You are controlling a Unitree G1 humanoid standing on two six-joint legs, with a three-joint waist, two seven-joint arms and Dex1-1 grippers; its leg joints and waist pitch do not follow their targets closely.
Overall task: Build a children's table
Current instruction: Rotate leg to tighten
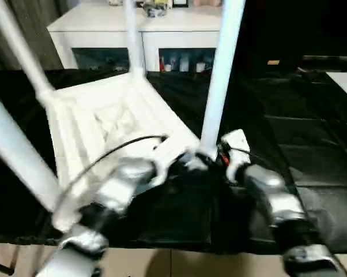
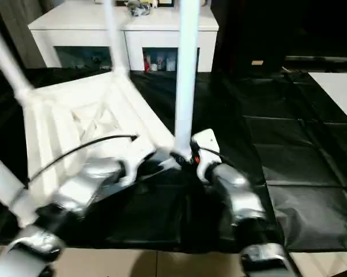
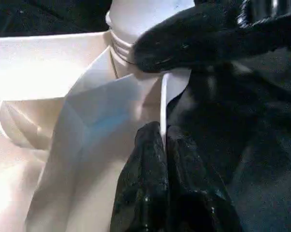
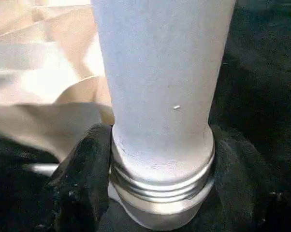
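Four white legs rise from the upturned children's table [image 1: 113, 124], which lies underside up on a black sheet [image 2: 289, 167] spread over a work table, its diagonal ribs facing the head camera. The near leg [image 2: 187, 75] stands in the corner socket closest to the robot, between the two silver forearms. The right end effector [image 4: 160, 193] has its black fingers set on either side of this leg's base, just at the ridged collar where the tube meets the socket; the fingers sit close against the tube, moderately spread by its width. The left end effector [image 3: 164, 145] is pinched nearly closed on the thin white edge of the table top beside that same socket, with the rim caught between its fingertips. A black cable [image 1: 110, 153] loops from the left wrist across the ribbed underside. Behind the table stands a white cabinet [image 1: 156, 34] with dark glass doors. A flat white board [image 2: 340, 92] lies on the sheet well off to the right.
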